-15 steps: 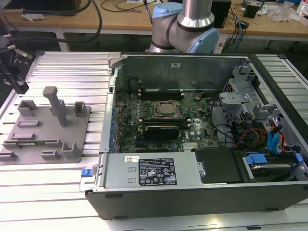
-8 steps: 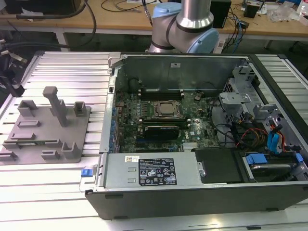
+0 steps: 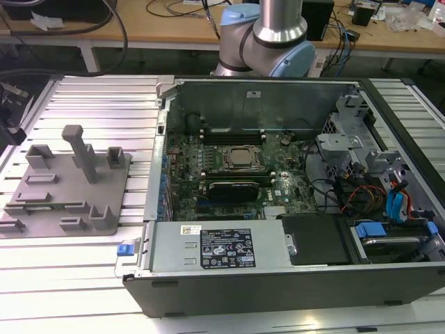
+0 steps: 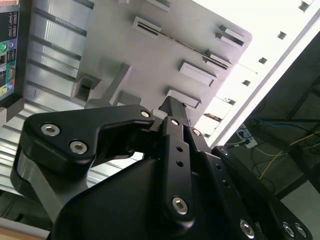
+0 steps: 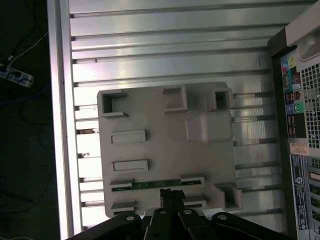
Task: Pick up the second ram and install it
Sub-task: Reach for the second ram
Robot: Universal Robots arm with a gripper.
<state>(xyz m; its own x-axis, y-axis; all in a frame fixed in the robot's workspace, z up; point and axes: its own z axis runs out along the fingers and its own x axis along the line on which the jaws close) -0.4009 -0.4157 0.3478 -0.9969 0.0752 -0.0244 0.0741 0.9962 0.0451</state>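
On grey tray (image 5: 165, 150): slim green ram (image 5: 145, 186)

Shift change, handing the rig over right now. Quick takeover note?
Gripper: the black gripper is shut and holds nothing. It hangs above the grey slotted fixture plate.
Ram: the thin green circuit-board stick stands on edge in a slot of that plate, beside the open black computer case.
Done: nothing on this stick; it is not yet picked.
Left: the pick and the install in the case.
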